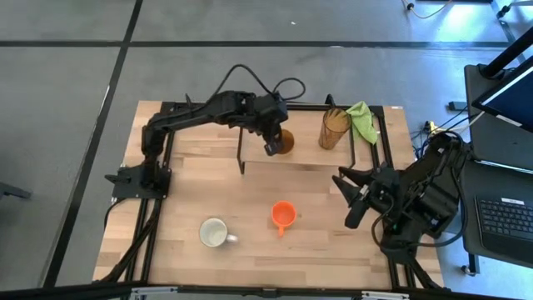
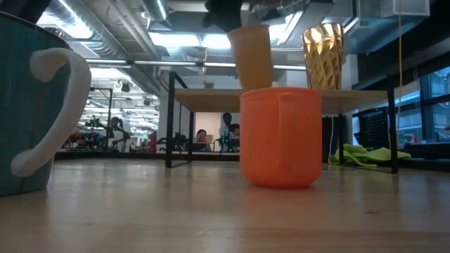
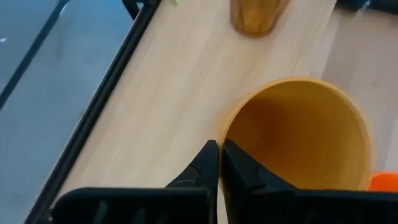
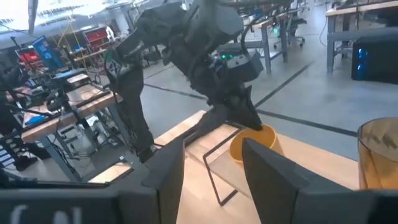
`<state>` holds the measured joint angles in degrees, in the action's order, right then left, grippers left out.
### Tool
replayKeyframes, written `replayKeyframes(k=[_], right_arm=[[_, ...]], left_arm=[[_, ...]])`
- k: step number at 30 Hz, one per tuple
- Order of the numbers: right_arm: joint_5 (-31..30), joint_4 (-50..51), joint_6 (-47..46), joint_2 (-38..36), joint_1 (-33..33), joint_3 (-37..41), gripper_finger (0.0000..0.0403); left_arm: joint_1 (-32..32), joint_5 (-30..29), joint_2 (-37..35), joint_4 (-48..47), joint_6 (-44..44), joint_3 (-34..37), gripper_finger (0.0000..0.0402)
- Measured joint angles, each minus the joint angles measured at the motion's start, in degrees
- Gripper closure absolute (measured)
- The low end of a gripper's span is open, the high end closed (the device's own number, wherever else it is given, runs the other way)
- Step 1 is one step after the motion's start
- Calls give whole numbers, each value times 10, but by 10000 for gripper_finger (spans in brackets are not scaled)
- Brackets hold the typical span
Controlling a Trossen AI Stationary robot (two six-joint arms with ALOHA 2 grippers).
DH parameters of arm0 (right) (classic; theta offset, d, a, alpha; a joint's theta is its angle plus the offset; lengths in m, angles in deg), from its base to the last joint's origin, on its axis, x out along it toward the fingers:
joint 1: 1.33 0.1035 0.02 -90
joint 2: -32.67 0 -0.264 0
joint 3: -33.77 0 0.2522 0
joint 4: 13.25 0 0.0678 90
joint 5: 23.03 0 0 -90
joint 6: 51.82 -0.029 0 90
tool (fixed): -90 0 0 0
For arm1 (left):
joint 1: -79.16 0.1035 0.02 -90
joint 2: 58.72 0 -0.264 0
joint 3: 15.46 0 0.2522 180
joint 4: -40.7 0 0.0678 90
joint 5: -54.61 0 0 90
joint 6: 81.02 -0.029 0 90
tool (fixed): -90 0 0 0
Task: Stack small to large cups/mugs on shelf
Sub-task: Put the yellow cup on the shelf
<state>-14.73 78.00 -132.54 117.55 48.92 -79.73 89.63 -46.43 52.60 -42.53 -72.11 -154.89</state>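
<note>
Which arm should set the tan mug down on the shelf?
Left. Its gripper is shut on the tan mug's rim, holding it just above the shelf beside the tumbler. The right gripper sits open by the table's right edge, holding nothing.

Wooden tabletop (image 1: 250,250) with white mug (image 1: 215,232), orange cup (image 1: 283,214), shelf (image 1: 312,133).

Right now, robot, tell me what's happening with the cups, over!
Left gripper shut on tan-yellow mug, above the shelf. Right gripper open, waiting. Amber tumbler on shelf; orange cup, white mug still on table. Nothing blocking.
</note>
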Motion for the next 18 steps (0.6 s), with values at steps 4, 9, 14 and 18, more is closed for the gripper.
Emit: replayKeyframes(k=[4, 9, 14, 18], right_arm=[[-3, -1, -1, 1, -6, 0, 240], [-1, -1, -1, 2, -20, 0, 240], [2, -1, 0, 2, -21, 0, 240], [3, -1, 0, 2, -21, 0, 240]], left_arm=[[12, 2, 1, -18, -6, -8, 401], [33, 1, -2, -16, -8, -31, 401], [40, 10, -3, -15, -16, -56, 401], [41, 35, -3, -27, -10, -49, 401]])
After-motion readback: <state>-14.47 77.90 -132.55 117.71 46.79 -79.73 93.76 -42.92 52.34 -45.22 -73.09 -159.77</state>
